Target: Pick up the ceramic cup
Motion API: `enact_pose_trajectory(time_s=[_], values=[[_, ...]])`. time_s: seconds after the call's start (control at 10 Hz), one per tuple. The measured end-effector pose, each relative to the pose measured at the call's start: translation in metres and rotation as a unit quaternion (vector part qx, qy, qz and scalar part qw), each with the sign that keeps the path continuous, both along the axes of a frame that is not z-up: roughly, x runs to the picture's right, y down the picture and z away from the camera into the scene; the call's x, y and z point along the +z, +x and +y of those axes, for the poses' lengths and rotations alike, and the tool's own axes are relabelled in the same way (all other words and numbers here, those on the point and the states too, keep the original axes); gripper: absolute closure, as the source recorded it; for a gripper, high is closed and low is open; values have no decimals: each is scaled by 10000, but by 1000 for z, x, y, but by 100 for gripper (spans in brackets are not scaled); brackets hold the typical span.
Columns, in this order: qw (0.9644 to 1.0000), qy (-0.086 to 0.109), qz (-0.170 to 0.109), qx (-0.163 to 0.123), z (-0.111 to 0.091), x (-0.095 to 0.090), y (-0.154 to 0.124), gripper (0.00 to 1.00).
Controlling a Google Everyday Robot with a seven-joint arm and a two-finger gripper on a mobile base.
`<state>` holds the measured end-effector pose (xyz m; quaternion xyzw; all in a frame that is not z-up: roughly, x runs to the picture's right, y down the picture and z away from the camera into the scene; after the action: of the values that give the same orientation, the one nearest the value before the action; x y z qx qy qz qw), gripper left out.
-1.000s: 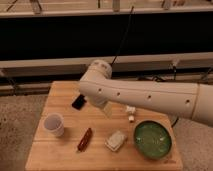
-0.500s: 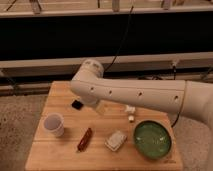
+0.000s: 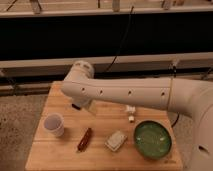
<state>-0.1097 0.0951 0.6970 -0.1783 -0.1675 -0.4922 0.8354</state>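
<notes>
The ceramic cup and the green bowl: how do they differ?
The ceramic cup is white, the green bowl green. The cup is small and narrow, the bowl wide and shallow. The cup stands at the picture's left, the bowl at its right. Both are upright. The gripper hangs beyond the cup, apart from it.
</notes>
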Motion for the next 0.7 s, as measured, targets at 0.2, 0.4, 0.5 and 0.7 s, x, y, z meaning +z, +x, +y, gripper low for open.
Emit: enact_pose_trajectory(time_s=[0.2, 0.4, 0.5, 0.7], values=[[9998, -49, -163, -95, 8, -1, -22, 20], [9991, -100, -339, -240, 15, -1, -35, 20], [9988, -136, -391, -273, 20, 1, -37, 20], [9977, -213, -523, -378, 32, 9, -54, 20]])
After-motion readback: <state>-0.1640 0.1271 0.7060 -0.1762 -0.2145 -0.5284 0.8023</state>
